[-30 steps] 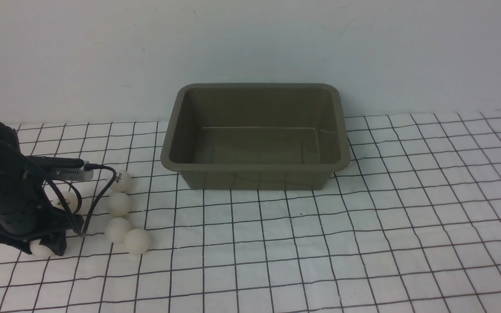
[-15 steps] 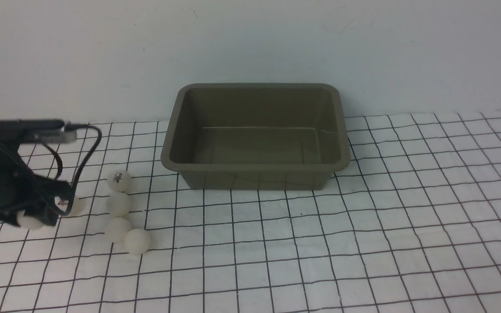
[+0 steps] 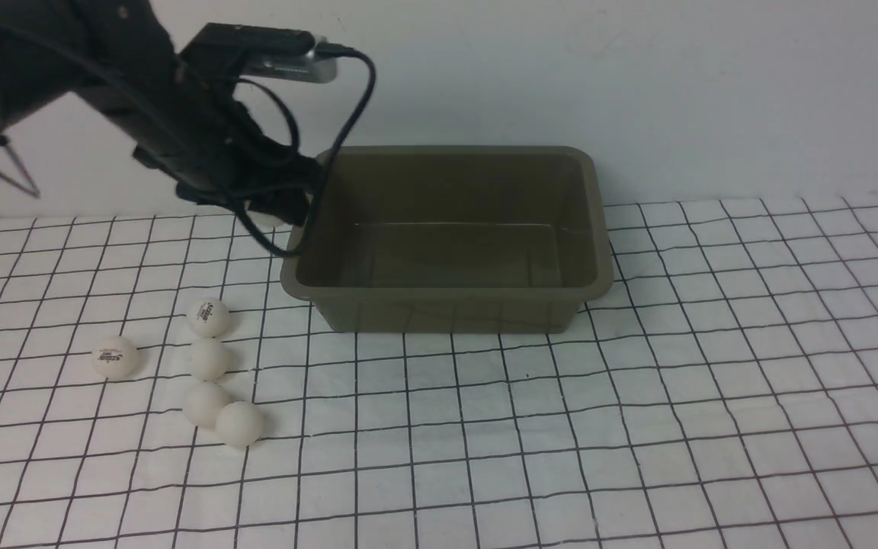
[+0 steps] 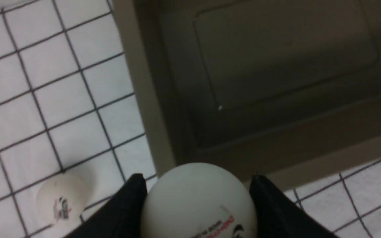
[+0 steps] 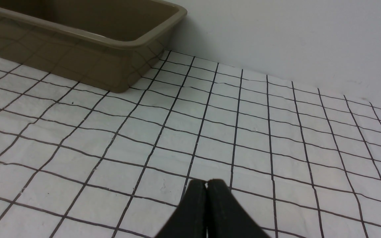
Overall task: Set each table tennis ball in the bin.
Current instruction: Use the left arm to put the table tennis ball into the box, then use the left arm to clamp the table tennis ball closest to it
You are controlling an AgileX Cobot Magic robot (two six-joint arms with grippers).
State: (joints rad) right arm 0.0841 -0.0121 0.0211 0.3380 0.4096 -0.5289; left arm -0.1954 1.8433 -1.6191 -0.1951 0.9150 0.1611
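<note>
My left gripper (image 3: 267, 216) hangs above the left rim of the olive-brown bin (image 3: 447, 294). In the left wrist view, the left gripper (image 4: 196, 177) is shut on a white table tennis ball (image 4: 198, 201) with a printed logo, over the bin's rim (image 4: 144, 99). Several more balls lie on the cloth left of the bin: one with a logo (image 3: 209, 317), one farther left (image 3: 115, 357), and three in a cluster (image 3: 209, 359) (image 3: 205, 403) (image 3: 239, 424). The bin holds no ball. My right gripper (image 5: 206, 182) is shut and empty, low over the cloth.
A white cloth with a black grid (image 3: 561, 427) covers the table. A pale wall (image 3: 637, 91) stands right behind the bin. A black cable (image 3: 347, 130) loops from the left wrist camera down past the bin's left corner. One loose ball (image 4: 61, 201) shows under the left wrist.
My left arm has risen from the cloth at the far left with a ball in its jaws and swung up and right to the bin's left rim. The other balls have not moved.
</note>
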